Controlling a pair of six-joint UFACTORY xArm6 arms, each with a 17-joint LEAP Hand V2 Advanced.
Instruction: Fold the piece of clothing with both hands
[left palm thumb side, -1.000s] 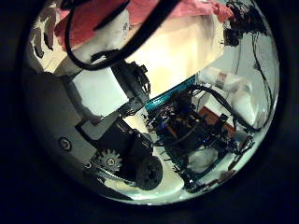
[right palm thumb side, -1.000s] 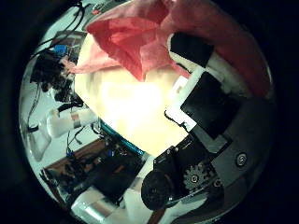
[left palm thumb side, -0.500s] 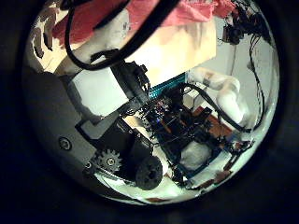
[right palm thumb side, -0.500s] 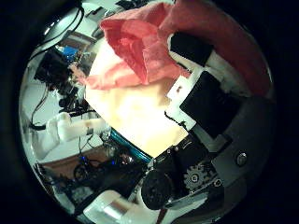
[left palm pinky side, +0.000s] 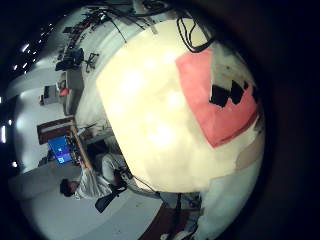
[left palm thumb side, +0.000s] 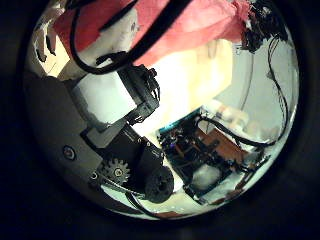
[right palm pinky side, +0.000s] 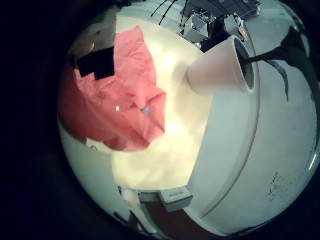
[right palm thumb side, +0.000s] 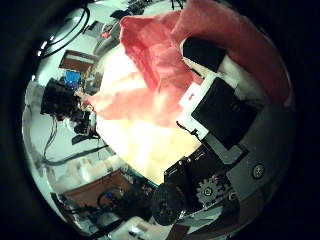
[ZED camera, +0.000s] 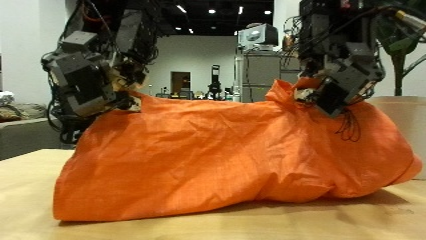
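Left hand (ZED camera: 96, 75): fingers curled, pinching the upper corner of the orange crinkled fabric garment (ZED camera: 226, 155).
Garment: lifted at both top corners, lower hem resting on the pale wooden surface (ZED camera: 213, 226).
Right hand (ZED camera: 336, 85): clenched on the other top corner.

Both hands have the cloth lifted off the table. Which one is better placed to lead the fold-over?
Probably neither: each hand pinches a top corner of the orange cloth, left hand and right hand at about the same height, lower edge on the table. Move both together.
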